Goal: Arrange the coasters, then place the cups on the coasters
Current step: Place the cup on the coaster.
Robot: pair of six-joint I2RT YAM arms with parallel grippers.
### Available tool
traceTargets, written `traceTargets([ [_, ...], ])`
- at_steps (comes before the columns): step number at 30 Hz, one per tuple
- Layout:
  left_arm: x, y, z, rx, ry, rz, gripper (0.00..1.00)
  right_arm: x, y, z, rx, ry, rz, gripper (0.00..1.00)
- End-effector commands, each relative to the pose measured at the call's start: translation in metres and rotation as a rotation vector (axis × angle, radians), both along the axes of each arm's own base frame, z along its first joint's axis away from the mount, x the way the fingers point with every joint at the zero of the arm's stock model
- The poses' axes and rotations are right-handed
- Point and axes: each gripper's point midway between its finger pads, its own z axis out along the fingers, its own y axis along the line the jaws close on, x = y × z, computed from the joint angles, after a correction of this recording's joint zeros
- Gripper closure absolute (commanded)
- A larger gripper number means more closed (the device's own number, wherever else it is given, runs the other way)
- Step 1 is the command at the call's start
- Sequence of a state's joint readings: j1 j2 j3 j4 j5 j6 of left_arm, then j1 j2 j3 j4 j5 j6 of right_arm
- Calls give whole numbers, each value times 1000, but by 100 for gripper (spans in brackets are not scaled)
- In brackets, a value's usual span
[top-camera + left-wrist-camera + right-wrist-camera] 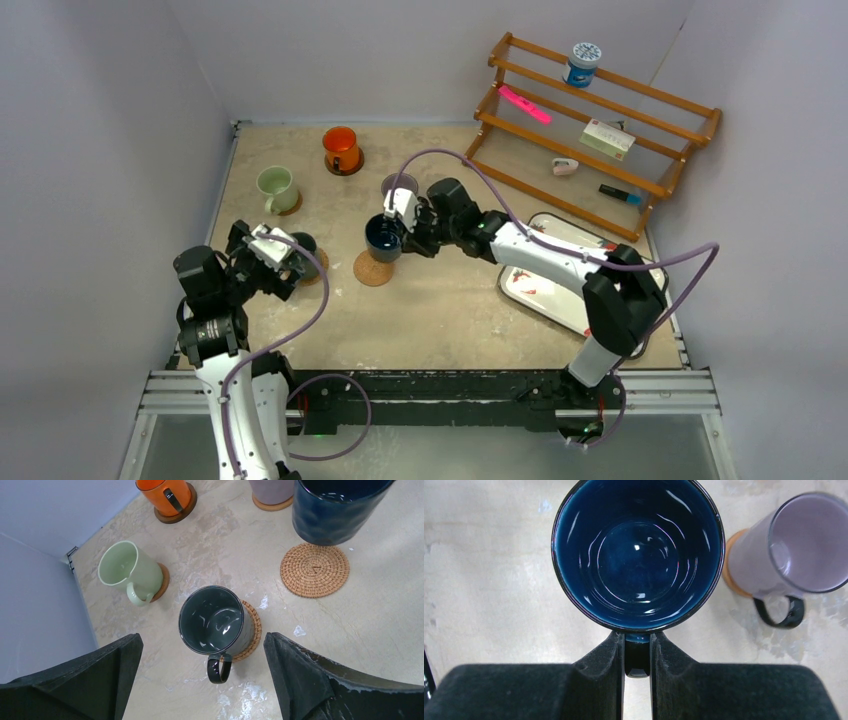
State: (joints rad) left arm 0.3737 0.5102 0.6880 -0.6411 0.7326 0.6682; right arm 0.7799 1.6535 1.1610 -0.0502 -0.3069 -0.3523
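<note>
My right gripper (403, 222) (637, 650) is shut on the handle of the dark blue cup (383, 238) (638, 555) (335, 510). It holds the cup upright just beyond a bare woven coaster (372, 268) (314, 570). The left gripper (277, 252) (202, 640) is open above the dark grey cup (215, 620), which stands on a woven coaster (252, 627). The pale green cup (275, 187) (125, 567), the orange cup (340, 148) (167, 492) and the purple-grey cup (398, 185) (804, 545) each stand on a coaster.
A white printed tray (530, 285) lies at the right under the right arm. A wooden rack (600, 110) at the back right carries a blue-and-white tub (582, 62) and small items. Walls close in the left and far sides.
</note>
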Motion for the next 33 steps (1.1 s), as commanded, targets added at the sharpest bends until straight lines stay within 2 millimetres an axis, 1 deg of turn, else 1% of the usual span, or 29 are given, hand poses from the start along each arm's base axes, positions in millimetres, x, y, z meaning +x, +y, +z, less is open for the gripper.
traceTargets([
  [1,5,6,4,-3,-26,27,0,23,33,65,142,-112,22,100],
  [4,4,5,4,3,-32,27,0,23,41,61,135,-106,30,100],
  [6,2,4,5,8,-36,18,0,22,46,52,121,-96,31,100],
  [13,1,2,5,12,-40,7,0,20,53,32,97,-78,38,100],
  [18,1,3,5,11,-38,9,0,14,55,19,85,-59,55,100],
  [33,1,3,5,12,-40,11,0,14,53,-4,47,-40,49,100],
])
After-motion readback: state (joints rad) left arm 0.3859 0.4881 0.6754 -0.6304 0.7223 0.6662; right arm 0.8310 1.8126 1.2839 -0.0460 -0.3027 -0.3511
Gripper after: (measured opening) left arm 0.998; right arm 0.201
